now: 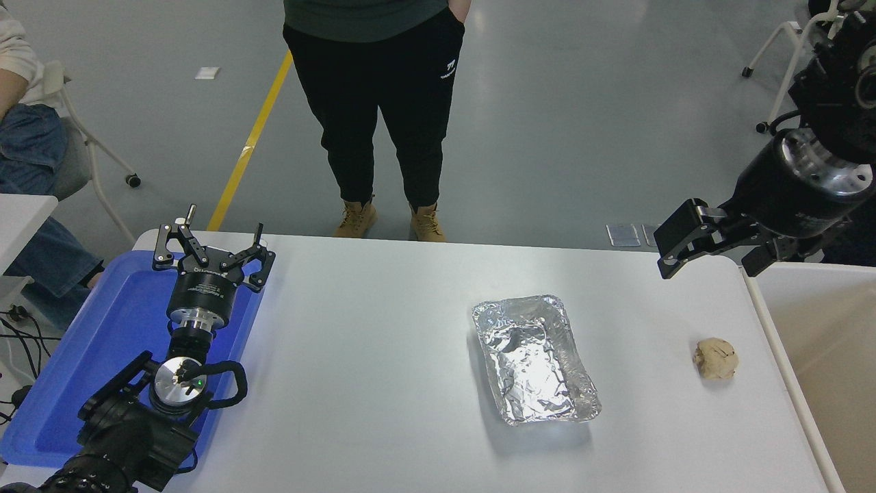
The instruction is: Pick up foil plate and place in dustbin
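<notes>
The foil plate [534, 357], a shiny wrinkled silver tray with rounded corners, lies flat on the white table [369, 356], right of the middle. The dustbin [821, 342], beige inside with an off-white rim, stands against the table's right edge. My right gripper [715, 252] hangs in the air above the table's far right corner, up and right of the foil plate and apart from it; its fingers are spread and empty. My left gripper [212, 250] is parked open over the blue tray at the left.
A flat blue plastic tray [89, 356] lies at the table's left under the left arm. A small tan lump [716, 358] sits between the foil plate and the dustbin. A person stands at the far side; another sits at the far left.
</notes>
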